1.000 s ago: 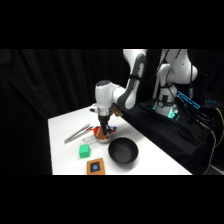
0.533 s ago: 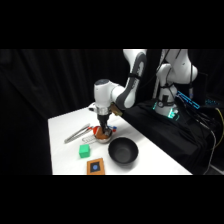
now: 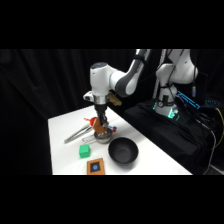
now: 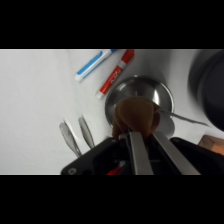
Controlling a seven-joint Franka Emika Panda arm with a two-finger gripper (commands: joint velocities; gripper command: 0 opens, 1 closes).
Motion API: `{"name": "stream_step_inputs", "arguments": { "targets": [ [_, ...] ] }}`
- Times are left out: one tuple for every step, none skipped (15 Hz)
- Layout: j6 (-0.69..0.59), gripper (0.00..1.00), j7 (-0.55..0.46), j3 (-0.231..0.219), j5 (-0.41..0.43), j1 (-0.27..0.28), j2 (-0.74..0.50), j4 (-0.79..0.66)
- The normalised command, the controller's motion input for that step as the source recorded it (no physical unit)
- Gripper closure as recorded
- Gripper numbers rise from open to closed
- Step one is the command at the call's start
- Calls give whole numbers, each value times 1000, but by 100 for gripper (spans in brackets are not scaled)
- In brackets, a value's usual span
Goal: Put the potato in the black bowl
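My gripper (image 3: 102, 124) hangs just above the shiny silver bowl (image 3: 103, 138), with its fingers shut on the potato (image 3: 103, 129). In the wrist view the reddish-brown potato (image 4: 135, 115) sits between the two fingers (image 4: 138, 153), over the silver bowl (image 4: 162, 96). The black bowl (image 3: 123, 150) stands right of the silver bowl on the table, with nothing in it. Only its dark rim (image 4: 207, 80) shows in the wrist view, at the right edge.
Metal tongs (image 3: 78, 134) lie left of the silver bowl, and their tips (image 4: 75, 134) show in the wrist view. A green cube (image 3: 85, 151) and a brown square block (image 3: 96, 166) sit near the table's front edge. Red and blue markers (image 4: 111, 71) lie beyond the silver bowl.
The arm has risen a little above the silver bowl, carrying the potato up with it. Nothing else on the table has moved.
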Motion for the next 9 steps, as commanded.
{"name": "stream_step_inputs", "arguments": {
  "targets": [
    [-283,94,128,88,-178,57,-497,-234],
    [-234,94,138,114,-177,60,-525,-307],
    [-206,94,147,134,-167,60,-545,-351],
    [-171,94,149,153,-152,63,-565,-389],
    [-151,94,152,176,-126,71,-568,-407],
    [-141,94,152,192,-98,76,-545,-394],
    [-128,94,154,207,-60,84,-504,-364],
    [-95,94,159,224,-25,98,-441,-321],
    [-67,94,140,224,22,101,-385,-275]
  ]
}}
